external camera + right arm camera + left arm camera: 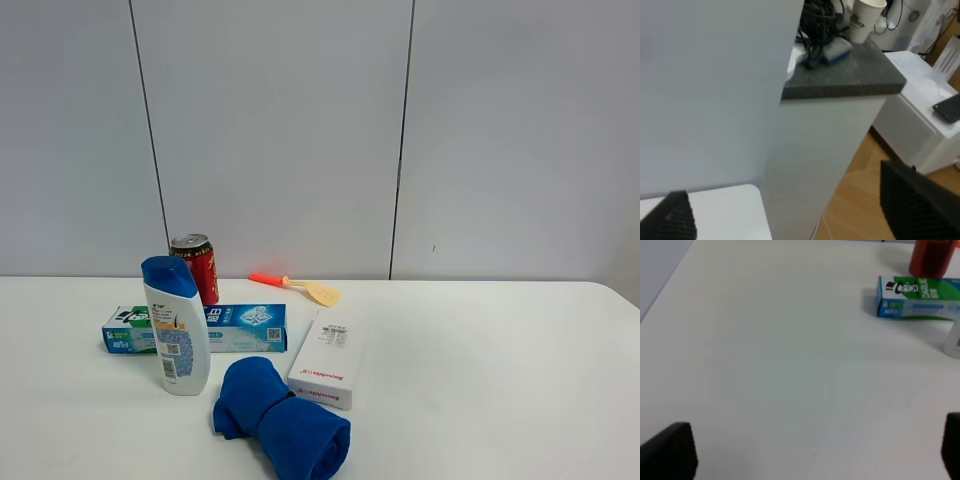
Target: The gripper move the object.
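The object, a long blue-and-green toothpaste carton (250, 327), lies flat on the white table (480, 380) at the left, its middle hidden behind a bottle. The left wrist view shows its green end (920, 297), far from my left gripper (810, 455), which hangs open over bare table. My right gripper (795, 215) is open too, with nothing between its fingers; it points past a table corner (705, 210) toward the room. Neither arm shows in the exterior high view.
A white shampoo bottle with a blue cap (177, 325) stands in front of the carton, a red can (197, 265) behind it. A rolled blue towel (280, 420), a flat white box (328, 358) and an orange spatula (298, 287) lie nearby. A dark-topped cabinet (840, 82) stands off the table.
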You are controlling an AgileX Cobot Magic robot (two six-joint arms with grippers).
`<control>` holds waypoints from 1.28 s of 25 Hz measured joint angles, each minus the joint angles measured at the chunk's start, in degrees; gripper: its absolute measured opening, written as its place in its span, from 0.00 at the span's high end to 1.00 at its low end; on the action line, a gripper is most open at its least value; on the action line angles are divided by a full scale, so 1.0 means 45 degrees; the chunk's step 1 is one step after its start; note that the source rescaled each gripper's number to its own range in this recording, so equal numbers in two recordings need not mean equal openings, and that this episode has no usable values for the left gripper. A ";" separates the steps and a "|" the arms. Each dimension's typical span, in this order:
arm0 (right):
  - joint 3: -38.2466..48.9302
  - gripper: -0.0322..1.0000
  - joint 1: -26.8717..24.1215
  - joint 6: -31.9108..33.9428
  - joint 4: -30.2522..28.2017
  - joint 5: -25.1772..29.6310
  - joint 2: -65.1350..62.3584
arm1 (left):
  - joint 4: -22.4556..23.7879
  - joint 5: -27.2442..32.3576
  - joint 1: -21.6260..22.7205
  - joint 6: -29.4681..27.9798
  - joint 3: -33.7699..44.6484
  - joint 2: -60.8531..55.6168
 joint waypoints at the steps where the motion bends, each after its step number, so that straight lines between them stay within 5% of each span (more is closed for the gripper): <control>1: 0.0556 0.55 -0.0035 -0.0146 0.0207 0.0000 -0.0614 | 0.0000 0.0000 0.0000 0.0000 0.0000 0.0000; 10: 0.7776 0.55 -0.0058 -0.0277 0.1866 -0.0042 -0.5800 | 0.0000 0.0000 0.0000 0.0000 0.0000 0.0000; 18: 1.3717 0.55 -0.0058 0.0591 0.3281 -0.1730 -1.0140 | 0.0000 0.0000 0.0000 0.0000 0.0000 0.0000; 25: 1.6939 0.55 -0.0194 0.0773 0.4687 -0.2154 -1.1597 | 0.0000 0.0000 0.0000 0.0000 0.0000 0.0000; 32: 1.7527 0.55 -0.1053 0.0589 0.4714 -0.2368 -1.2314 | 0.0000 0.0000 0.0000 0.0000 0.0000 0.0000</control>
